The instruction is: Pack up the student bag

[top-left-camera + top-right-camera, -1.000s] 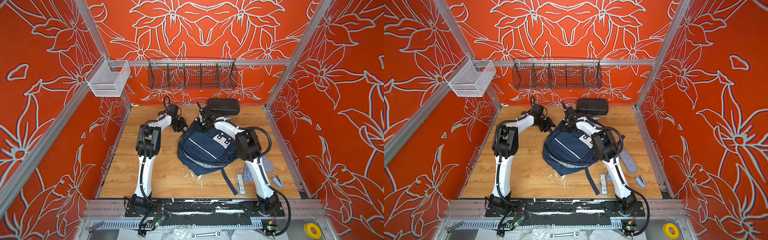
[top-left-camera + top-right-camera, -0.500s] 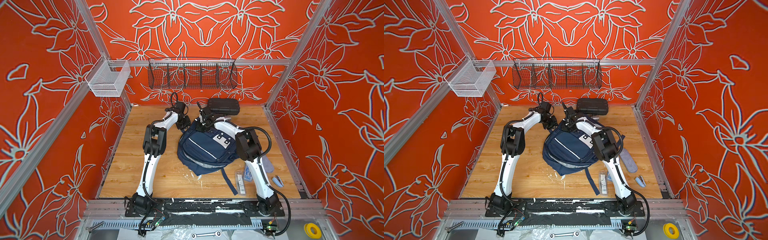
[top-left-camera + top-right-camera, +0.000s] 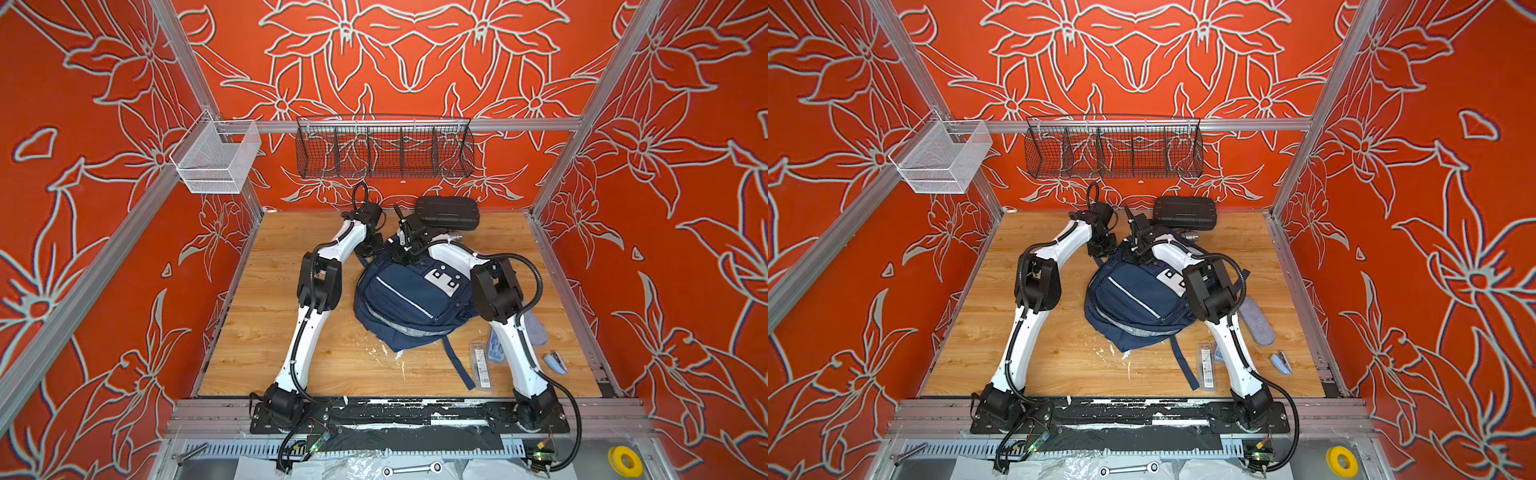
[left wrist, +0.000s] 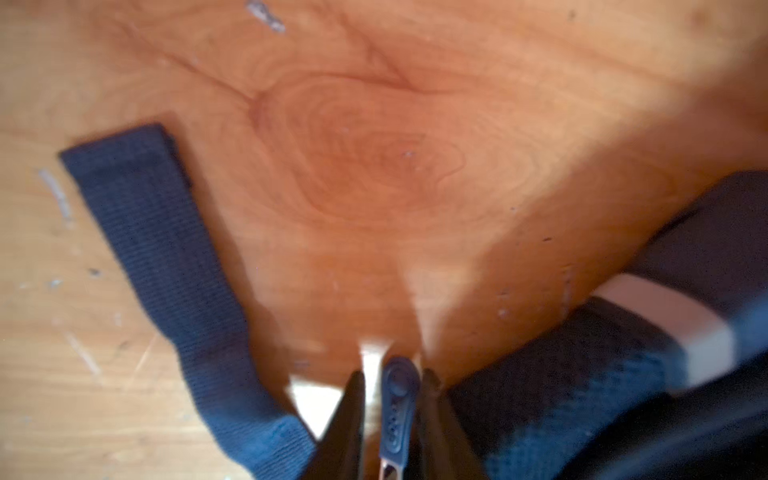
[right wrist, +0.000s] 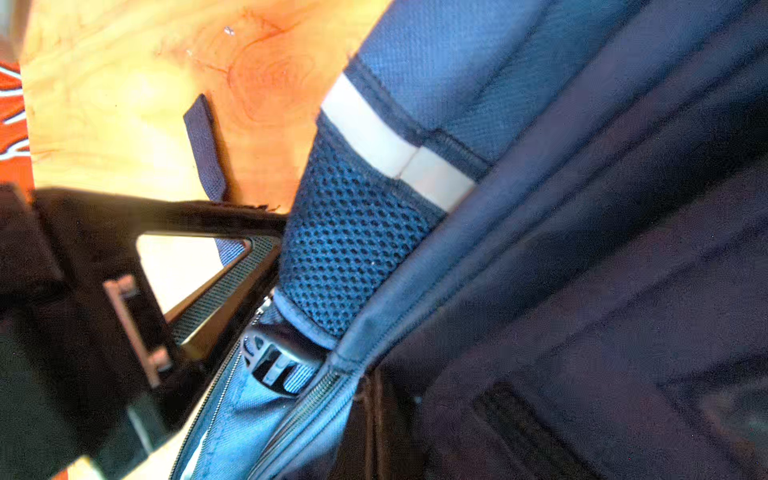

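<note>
front ledge: wrench (image 3: 413, 469) and yellow tape roll (image 3: 624, 460), off the wood table (image 3: 270, 340)
near right: clear pen pack (image 3: 479, 365), light-blue stapler (image 3: 555, 362) and grey pouch (image 3: 1256, 320) lie beside the right arm
student bag (image 3: 411, 299): mid-table between the arms, flat, front face up
bag axis: long axis runs near to far, leaning a bit. The top end faces the front edge and the bottom end points at the back wall. The white patch (image 3: 444, 278) sits toward the far right.
bag strap (image 3: 457, 365): trails from the top end toward the front, next to the pen pack
left gripper (image 4: 392, 378): at the bag's far left corner, jaws narrowed around the blue zipper pull (image 4: 397, 399). A sliver of light shows on one side and the view is blurred, so a firm pinch can't be told.
webbing strap end (image 4: 158, 249): flat on the wood just beside that gripper
right gripper (image 3: 405, 257): at the bag's far left side, jaws pressed together on bag fabric by the zipper
back: black hard case (image 3: 446, 212) just beyond the bag bottom
wall: black wire basket (image 3: 384, 149), white mesh basket (image 3: 216, 162)
</note>
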Robot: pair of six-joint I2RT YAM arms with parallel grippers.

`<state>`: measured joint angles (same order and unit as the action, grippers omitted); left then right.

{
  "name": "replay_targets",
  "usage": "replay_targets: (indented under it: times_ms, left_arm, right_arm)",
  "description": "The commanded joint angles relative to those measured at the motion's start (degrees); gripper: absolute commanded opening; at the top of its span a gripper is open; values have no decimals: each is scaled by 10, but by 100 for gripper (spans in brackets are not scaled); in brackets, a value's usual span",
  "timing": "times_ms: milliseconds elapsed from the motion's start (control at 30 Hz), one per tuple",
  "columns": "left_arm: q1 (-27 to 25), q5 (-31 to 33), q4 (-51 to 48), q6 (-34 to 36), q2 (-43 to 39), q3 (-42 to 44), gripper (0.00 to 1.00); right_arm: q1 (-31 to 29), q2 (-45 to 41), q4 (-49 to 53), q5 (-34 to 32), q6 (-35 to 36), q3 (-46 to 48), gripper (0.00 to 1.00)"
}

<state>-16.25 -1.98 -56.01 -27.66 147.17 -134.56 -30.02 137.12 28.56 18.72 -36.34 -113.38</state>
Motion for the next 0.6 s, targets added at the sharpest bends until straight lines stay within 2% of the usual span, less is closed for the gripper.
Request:
replay_targets:
  times_ms: [0, 233, 400, 500, 567]
  left_arm:
    - [0, 25, -89, 13, 48, 25, 15]
    - [4, 24, -79, 14, 31, 18, 0]
    - [16, -2, -65, 17, -7, 20, 0]
    - [18, -15, -45, 35, -54, 52, 0]
    - [18, -29, -12, 51, -97, 93, 0]
  right_arm:
    - [-4, 34, 49, 5, -13, 33, 5]
    - [1, 31, 49, 3, -13, 34, 4]
    - [6, 17, 30, 3, -28, 44, 4]
    - [11, -8, -32, 21, -18, 64, 5]
    - [12, -36, -119, 46, 26, 93, 8]
